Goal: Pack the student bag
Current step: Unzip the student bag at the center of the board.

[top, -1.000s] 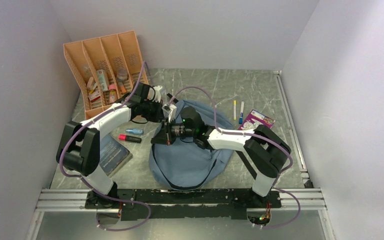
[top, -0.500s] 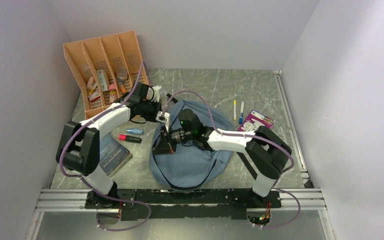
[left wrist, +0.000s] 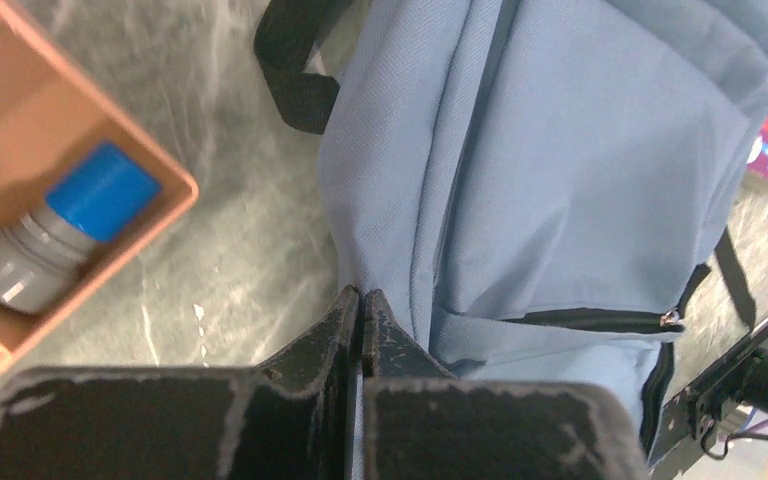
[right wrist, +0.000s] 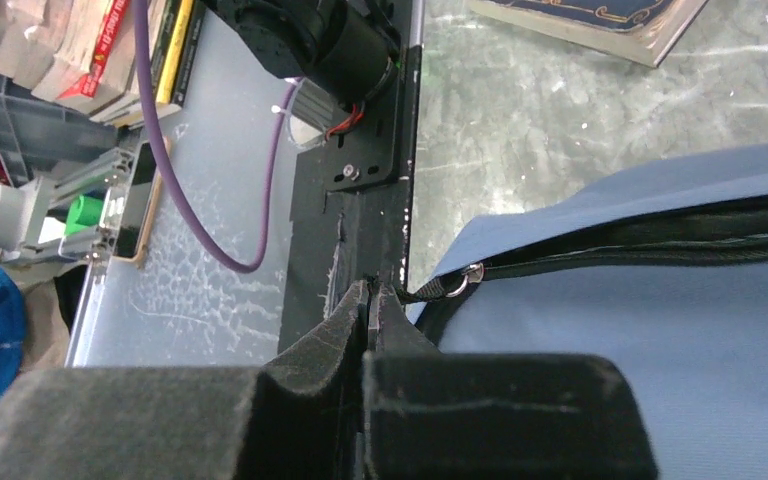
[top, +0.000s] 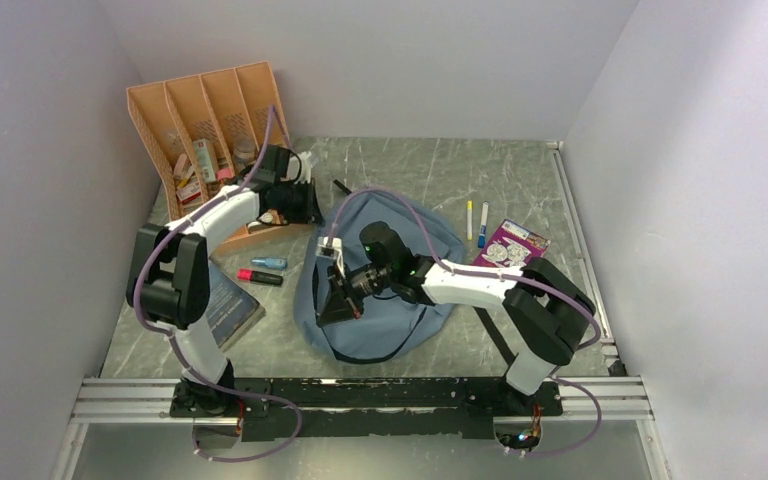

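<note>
The student bag, grey-blue with dark zippers, lies flat in the middle of the table. My left gripper is at the bag's far-left edge, beside the orange organizer. In the left wrist view its jaws are shut, with a fold of the bag's fabric running into them. My right gripper sits over the bag's left side. In the right wrist view it is shut on the black zipper pull, which hangs from a metal ring at the end of the dark zipper line.
An orange organizer with several small items stands at the back left; a blue-capped bottle lies in it. A pink highlighter, a blue one and a book lie left of the bag. Two pens and a purple booklet lie to its right.
My left gripper has moved back toward the organizer. My right gripper has travelled toward the near side along the bag with the zipper pull, and the bag has shifted and bunched.
</note>
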